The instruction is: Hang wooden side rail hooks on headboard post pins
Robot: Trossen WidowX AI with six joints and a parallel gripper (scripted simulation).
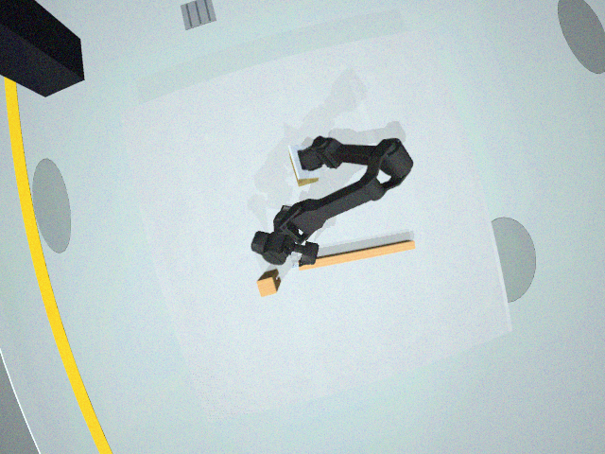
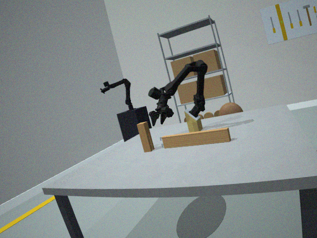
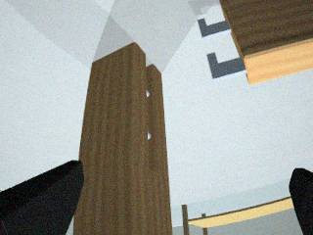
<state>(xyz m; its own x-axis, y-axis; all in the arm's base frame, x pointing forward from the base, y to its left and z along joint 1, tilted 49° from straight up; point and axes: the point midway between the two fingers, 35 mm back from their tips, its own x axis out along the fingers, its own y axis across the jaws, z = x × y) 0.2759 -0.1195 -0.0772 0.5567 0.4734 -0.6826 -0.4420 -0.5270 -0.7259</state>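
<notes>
The wooden headboard post (image 1: 267, 284) (image 2: 145, 137) (image 3: 124, 176) stands upright on the table (image 1: 341, 337) (image 2: 230, 163). Its slot with two pins (image 3: 149, 116) shows in the wrist view. The wooden side rail (image 1: 361, 253) (image 2: 195, 138) (image 3: 274, 23) lies on its long edge on the table. Its two steel hooks (image 2: 161, 143) (image 3: 221, 47) point at the post, a small gap away from it. My gripper (image 1: 296, 255) (image 2: 160, 116) (image 3: 191, 178) is open and empty. It hangs above the gap between the post and the rail's hooked end, touching neither.
The arm's base sits on a wooden block (image 1: 306, 170) (image 2: 193, 123) behind the rail. A black box (image 1: 39, 53) (image 2: 130, 121) with a second small arm stands beyond the table. A metal shelf with cardboard boxes (image 2: 199, 66) stands at the back wall.
</notes>
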